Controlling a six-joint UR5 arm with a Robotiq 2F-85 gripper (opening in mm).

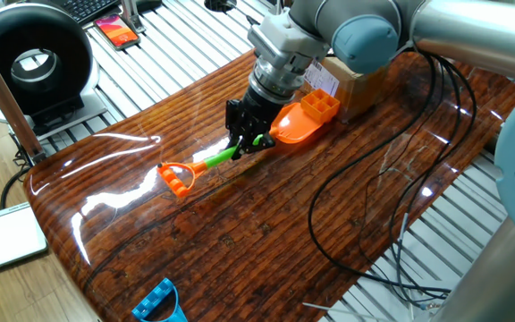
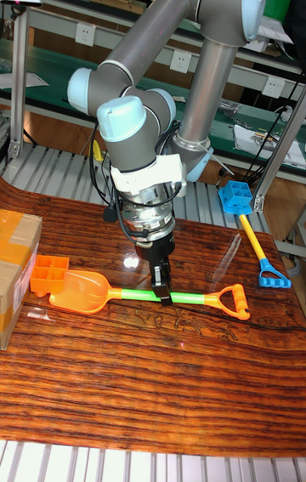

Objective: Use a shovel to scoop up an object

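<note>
The shovel lies low over the wooden table, its orange blade [image 1: 295, 126] [image 2: 81, 292] pointing at the object, a small orange grid block [image 1: 320, 105] [image 2: 49, 272]. The blade's tip meets the block's near side, and the block rests against a cardboard box. My gripper [image 1: 247, 142] [image 2: 162, 296] points down and is shut on the green shaft [image 1: 221, 157] [image 2: 134, 295], close behind the blade. The orange loop end [image 1: 177, 178] [image 2: 233, 302] sticks out on the far side of the gripper.
A brown cardboard box [image 1: 358, 79] [image 2: 17, 271] stands right behind the block. A blue toy shovel [image 2: 248, 212] [image 1: 159, 302] lies at the table's edge. Black cables [image 1: 392, 179] trail across the table [image 1: 240, 233]. A black round device [image 1: 32, 63] sits beyond the table's corner.
</note>
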